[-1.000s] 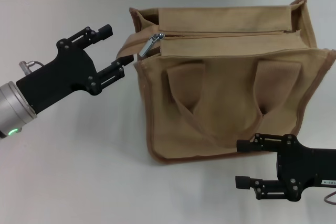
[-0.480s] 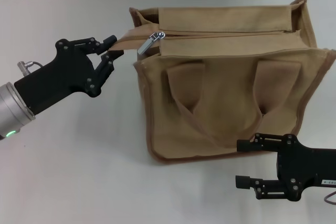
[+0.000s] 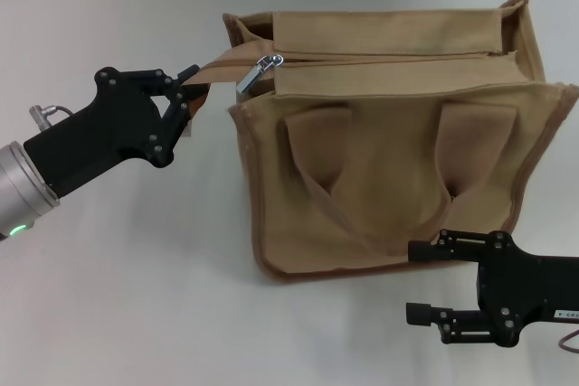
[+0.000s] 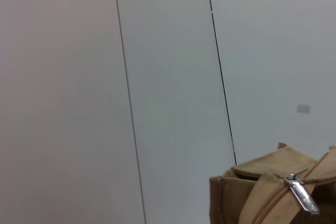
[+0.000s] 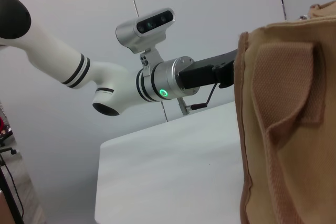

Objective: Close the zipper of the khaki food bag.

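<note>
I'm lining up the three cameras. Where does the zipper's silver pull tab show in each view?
Head view: silver pull tab at the bag's top, left end, just beyond the left claw.
Left wrist view: pull tab near the lower right corner.
Right wrist view: not in it.
Shared landmark: the khaki food bag.

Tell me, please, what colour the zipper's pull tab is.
Silver metal pull tab; the left wrist view shows it best.

A big white table (image 3: pixel 136 296) fills the head view. Behind it is a pale grey wall (image 4: pixel 168 77) made of panels, with thin dark lines (image 4: pixel 218 66) running between them. A small grey plate (image 4: pixel 303 108) sits on the wall. The light is soft and even.
</note>
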### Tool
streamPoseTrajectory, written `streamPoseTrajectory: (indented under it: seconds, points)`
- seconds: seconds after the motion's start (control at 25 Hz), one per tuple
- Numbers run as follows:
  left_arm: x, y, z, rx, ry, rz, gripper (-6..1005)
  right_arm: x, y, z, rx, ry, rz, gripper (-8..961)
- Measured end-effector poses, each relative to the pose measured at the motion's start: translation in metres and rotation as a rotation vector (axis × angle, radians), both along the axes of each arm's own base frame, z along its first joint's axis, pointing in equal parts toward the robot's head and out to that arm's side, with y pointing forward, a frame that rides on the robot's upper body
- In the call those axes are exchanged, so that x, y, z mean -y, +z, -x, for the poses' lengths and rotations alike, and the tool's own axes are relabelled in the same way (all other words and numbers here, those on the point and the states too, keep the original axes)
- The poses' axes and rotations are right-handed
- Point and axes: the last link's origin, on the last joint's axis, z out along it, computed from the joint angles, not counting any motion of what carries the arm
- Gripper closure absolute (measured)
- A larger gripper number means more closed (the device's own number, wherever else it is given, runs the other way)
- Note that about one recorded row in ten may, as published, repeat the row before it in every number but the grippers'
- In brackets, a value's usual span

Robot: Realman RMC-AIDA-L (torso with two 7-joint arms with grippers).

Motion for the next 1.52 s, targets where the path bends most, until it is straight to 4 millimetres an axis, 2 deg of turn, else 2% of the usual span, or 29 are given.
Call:
streamPoseTrajectory:
  seconds: [0.44,0.6,0.68,0.72,0.84,0.96,1.0,1.52]
  points:
    - [0.0,0.0,0.0,0.0,0.0,0.0,984,0.004,0.006,0.007,-0.06,0.018,0.026,216]
    - [0.0,0.0,-0.001,0.002,-0.004,0.001,984,0.008,0.03,0.016,-0.178,0.041,0.05,216]
    - [0.0,0.0,-0.001,0.004,-0.008,0.001,984,0.009,0.035,0.018,-0.205,0.044,0.056,216]
    - [0.001,0.001,-0.002,0.008,-0.014,0.002,984,0.011,0.045,0.022,-0.259,0.05,0.073,216]
    - [0.001,0.001,-0.003,0.011,-0.019,0.003,984,0.011,0.054,0.027,-0.308,0.05,0.094,216]
    - [0.0,0.001,-0.004,0.013,-0.023,0.003,984,0.003,0.064,0.034,-0.352,-0.002,0.147,216]
    - [0.0,0.001,-0.004,0.015,-0.026,0.002,984,-0.006,0.068,0.04,-0.359,-0.039,0.194,216]
    - [0.0,0.002,-0.006,0.022,-0.029,-0.004,984,-0.05,0.081,0.084,-0.418,-0.146,0.381,216]
